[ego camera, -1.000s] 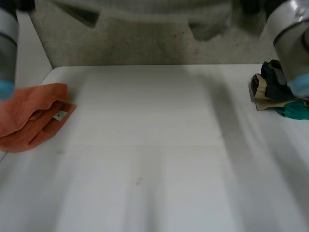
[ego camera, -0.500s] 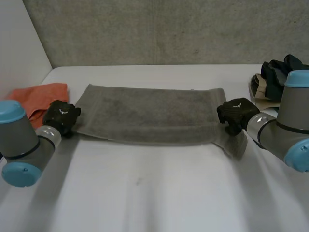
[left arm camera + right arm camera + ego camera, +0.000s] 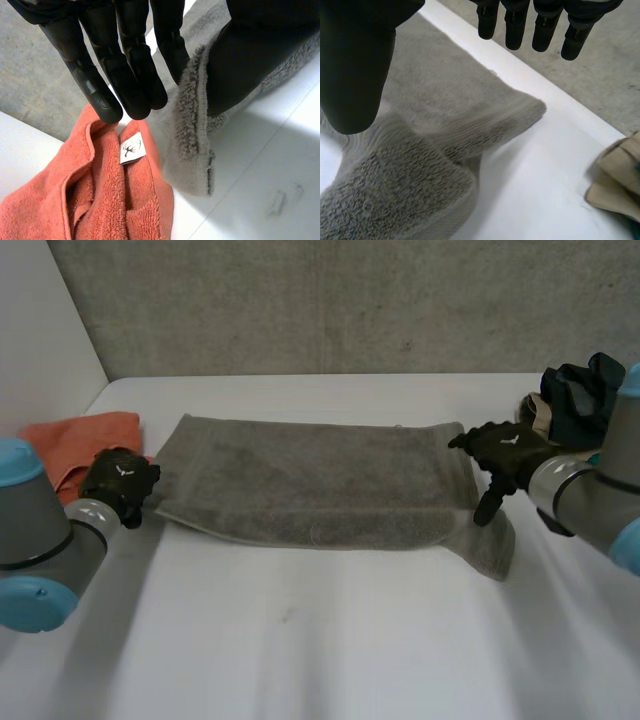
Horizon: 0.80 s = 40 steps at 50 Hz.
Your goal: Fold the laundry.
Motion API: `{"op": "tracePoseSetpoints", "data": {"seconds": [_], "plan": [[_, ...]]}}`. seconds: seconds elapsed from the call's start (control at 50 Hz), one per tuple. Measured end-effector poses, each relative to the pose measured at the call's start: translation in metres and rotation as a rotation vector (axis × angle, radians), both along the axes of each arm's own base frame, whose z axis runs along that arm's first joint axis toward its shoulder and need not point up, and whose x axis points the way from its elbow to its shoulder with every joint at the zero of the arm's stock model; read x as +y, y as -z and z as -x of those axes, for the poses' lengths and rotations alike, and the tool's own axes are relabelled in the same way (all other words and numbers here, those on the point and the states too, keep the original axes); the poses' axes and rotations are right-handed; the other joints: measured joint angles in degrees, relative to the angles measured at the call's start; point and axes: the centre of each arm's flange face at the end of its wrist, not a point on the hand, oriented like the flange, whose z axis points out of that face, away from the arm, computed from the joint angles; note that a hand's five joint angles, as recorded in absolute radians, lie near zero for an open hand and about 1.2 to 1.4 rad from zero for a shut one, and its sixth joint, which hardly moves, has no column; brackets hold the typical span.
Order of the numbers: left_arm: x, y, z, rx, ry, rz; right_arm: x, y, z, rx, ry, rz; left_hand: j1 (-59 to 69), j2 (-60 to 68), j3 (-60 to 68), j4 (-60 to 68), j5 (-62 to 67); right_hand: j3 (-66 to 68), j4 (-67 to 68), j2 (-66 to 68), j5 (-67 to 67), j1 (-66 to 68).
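A grey towel [image 3: 310,480] lies spread across the middle of the white table, its near long edge doubled over and its right end rumpled into a flap. My left hand [image 3: 120,480] is at the towel's left end. In the left wrist view the towel's hemmed edge [image 3: 192,130] sits pinched between the thumb [image 3: 245,65] and the straight fingers [image 3: 125,75]. My right hand [image 3: 505,452] hovers at the towel's right end with fingers [image 3: 545,30] straight and spread and the thumb [image 3: 355,65] apart from them. The towel [image 3: 420,165] lies loose below that hand.
An orange towel [image 3: 75,445] with a white label [image 3: 132,148] lies bunched at the table's left edge, just beyond my left hand. A pile of dark, beige and teal clothes [image 3: 570,400] sits at the right edge. A grey wall runs behind the table.
The grey towel has come down flat on the table. My right hand has opened and let go of the right end, which dropped into a flap. My left hand keeps its end.
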Motion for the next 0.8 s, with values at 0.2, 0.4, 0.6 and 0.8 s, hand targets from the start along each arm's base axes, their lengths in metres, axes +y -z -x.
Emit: {"op": "tracePoseSetpoints", "data": {"seconds": [0.2,0.4,0.6,0.8], "plan": [[0.007,-0.02,-0.001,0.083,-0.009,-0.031,0.024,-0.058,0.027,0.035,-0.011,-0.038,0.0,0.0,0.0,0.0,0.0,12.8,12.5,12.4,12.3,12.0],[0.007,-0.032,-0.005,0.152,-0.018,-0.034,0.085,-0.043,0.04,0.283,-0.251,-0.155,0.0,0.0,0.0,0.0,0.0,33.1,32.9,33.0,32.1,32.2],[0.005,-0.033,-0.006,0.164,-0.012,-0.036,0.089,0.004,0.039,0.437,-0.382,0.04,0.0,0.0,0.0,0.0,0.0,17.2,16.7,17.0,15.0,17.0],[0.002,-0.032,-0.008,0.164,-0.018,-0.035,0.063,0.031,0.031,0.466,-0.443,0.197,0.0,0.0,0.0,0.0,0.0,17.2,16.7,17.0,14.7,17.0]]}}
